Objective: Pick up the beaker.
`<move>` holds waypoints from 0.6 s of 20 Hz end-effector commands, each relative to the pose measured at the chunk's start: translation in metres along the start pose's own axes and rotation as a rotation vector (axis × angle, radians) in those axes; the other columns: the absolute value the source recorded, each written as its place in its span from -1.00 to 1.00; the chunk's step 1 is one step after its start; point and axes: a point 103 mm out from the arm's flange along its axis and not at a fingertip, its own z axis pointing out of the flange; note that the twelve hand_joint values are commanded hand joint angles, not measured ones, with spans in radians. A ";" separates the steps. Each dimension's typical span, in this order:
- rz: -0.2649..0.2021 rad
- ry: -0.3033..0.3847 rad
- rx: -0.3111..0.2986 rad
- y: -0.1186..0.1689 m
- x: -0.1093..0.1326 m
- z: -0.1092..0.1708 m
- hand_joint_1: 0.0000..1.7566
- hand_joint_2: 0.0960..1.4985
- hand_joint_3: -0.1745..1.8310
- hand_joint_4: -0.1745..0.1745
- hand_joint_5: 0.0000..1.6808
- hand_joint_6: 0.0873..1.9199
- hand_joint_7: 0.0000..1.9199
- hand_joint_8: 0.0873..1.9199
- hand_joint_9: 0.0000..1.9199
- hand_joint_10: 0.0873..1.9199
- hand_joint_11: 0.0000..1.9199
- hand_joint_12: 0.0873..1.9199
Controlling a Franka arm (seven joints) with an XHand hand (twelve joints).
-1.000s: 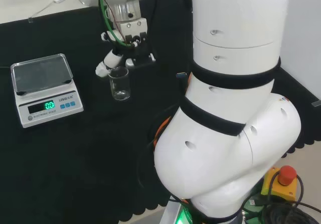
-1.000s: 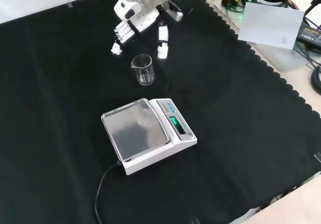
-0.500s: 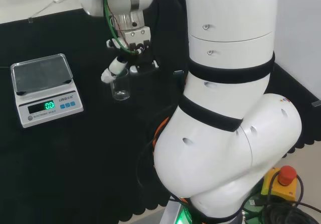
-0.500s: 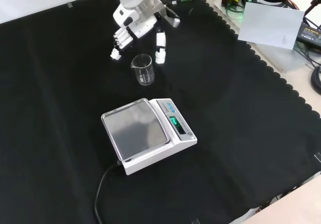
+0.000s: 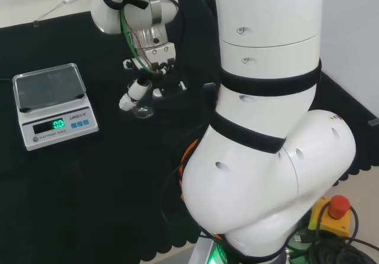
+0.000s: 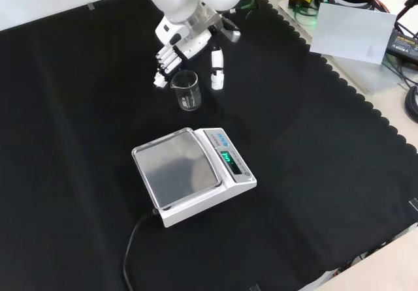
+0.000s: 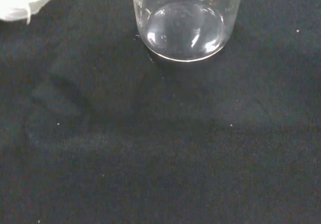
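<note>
A clear glass beaker [image 6: 186,90] stands upright and looks empty on the black cloth, just beyond the scale in the front view. The hand [image 6: 190,35] hangs close behind and above it, open. Its fingers [image 6: 164,66] point down beside the beaker's left rim and the thumb [image 6: 217,69] points down to its right, with a gap between thumb and glass. From the head view the hand [image 5: 144,77] covers the beaker's upper part, and the beaker's base [image 5: 143,109] shows beneath. The wrist view has the beaker's round base [image 7: 184,25] close up, with a blurred white part of the hand [image 7: 22,0] at one corner.
A white digital scale [image 6: 189,173] with a steel pan and a lit green display sits nearer the front view's camera, its cable trailing to the lower left. In the head view the scale [image 5: 53,104] lies left of the beaker. The arm's big white links [image 5: 266,128] rise at that view's right.
The hand has come lower and nearer to the beaker, so its fingers and thumb now flank the rim. The beaker and the scale have stayed where they were.
</note>
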 end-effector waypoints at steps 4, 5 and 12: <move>0.008 -0.011 -0.004 0.010 0.007 0.008 -0.28 -0.25 -0.81 0.23 -1.00 -1.00 -1.00 -0.60 -0.99 -0.07 -1.00 0.41; 0.012 -0.008 -0.001 0.011 0.007 0.010 -0.28 -0.25 -0.81 0.23 -1.00 -1.00 -1.00 -0.60 -0.99 -0.07 -1.00 0.41; 0.027 -0.015 0.009 0.015 0.005 0.017 -0.21 -0.21 -0.80 0.26 -0.99 -1.00 -1.00 -0.52 -0.95 -0.06 -1.00 0.43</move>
